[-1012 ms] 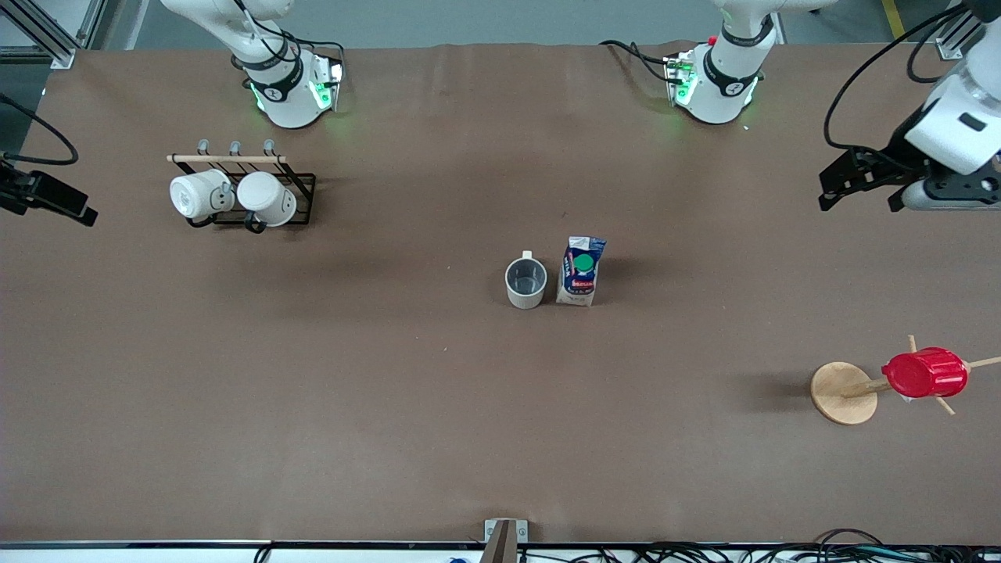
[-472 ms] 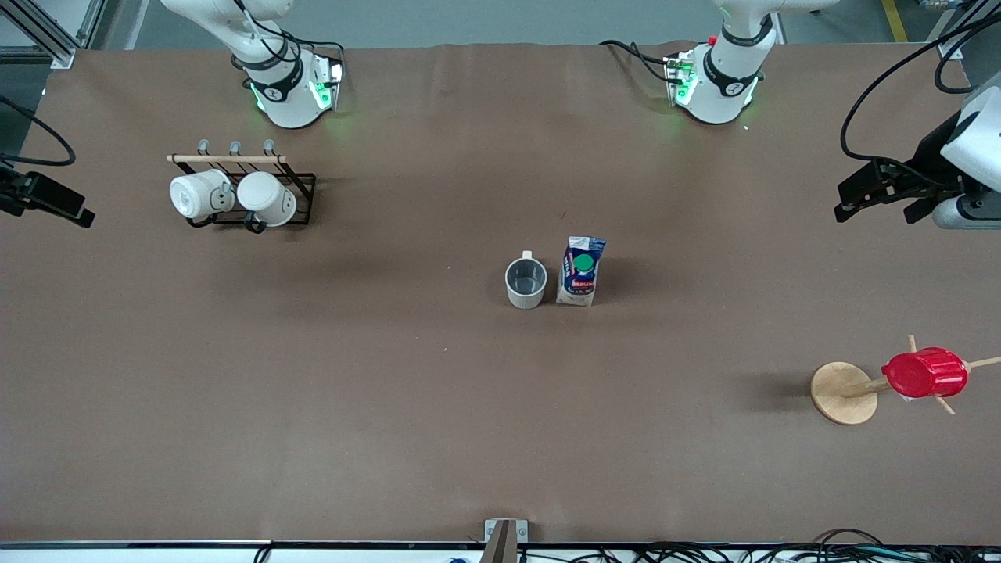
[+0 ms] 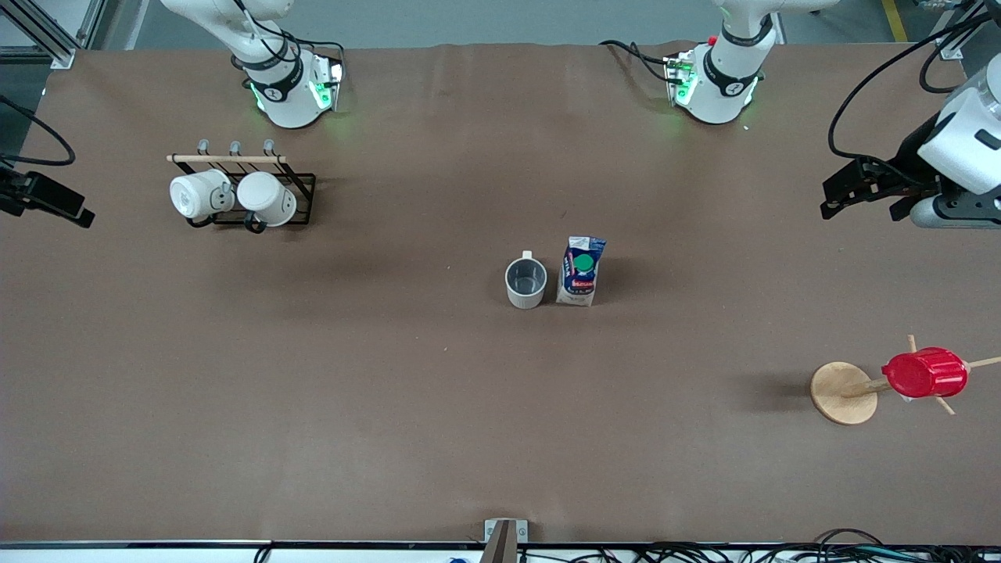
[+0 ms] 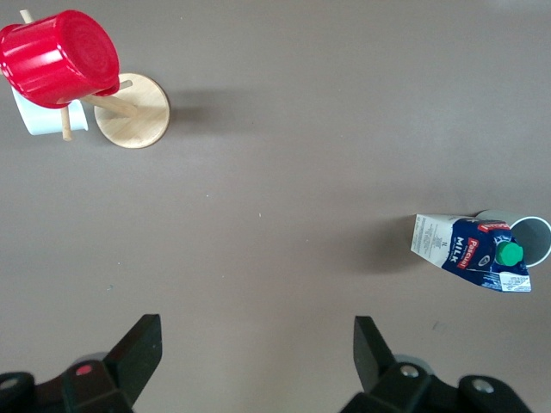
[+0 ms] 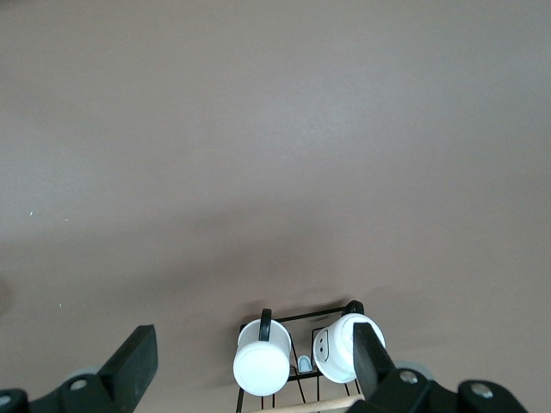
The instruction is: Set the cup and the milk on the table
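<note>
- Front view shows me the cup [image 3: 525,283] and the milk [image 3: 581,270] standing upright, side by side, in the middle of the table [image 3: 391,391]. I think the job looks done.
- My left gripper [image 3: 864,190] hangs up high over the table's edge, well apart from the milk. Its jaws are wide open and hold nothing.
- My right gripper [image 3: 47,205] is partly cut off. In its wrist view its fingers [image 5: 131,361] are spread wide and empty.
- In the left wrist view, the milk hides part of the cup.
</note>
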You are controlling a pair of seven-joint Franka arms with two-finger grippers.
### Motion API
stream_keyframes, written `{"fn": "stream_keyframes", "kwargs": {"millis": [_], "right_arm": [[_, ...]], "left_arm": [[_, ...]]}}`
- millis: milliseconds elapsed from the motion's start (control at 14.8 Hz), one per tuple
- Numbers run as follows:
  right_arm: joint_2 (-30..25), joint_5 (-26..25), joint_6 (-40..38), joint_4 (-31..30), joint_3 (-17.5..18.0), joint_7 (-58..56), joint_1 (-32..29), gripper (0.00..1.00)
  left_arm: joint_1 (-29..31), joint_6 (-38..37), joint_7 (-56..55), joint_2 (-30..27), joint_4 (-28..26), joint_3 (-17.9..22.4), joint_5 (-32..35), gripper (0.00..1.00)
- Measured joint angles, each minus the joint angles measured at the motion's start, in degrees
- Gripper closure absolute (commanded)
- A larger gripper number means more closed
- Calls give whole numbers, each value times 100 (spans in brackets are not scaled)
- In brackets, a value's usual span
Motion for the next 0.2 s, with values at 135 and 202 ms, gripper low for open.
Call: {"fn": "stream_keyframes", "kwargs": {"millis": [135, 202], "right_arm": [[-1, 0, 0, 0, 0, 0, 0, 0], [-1, 0, 0, 0, 0, 0, 0, 0]], "left_arm": [[0, 0, -32, 0, 0, -29, 9, 2], [3, 0, -32, 0, 0, -29, 14, 2]]}}
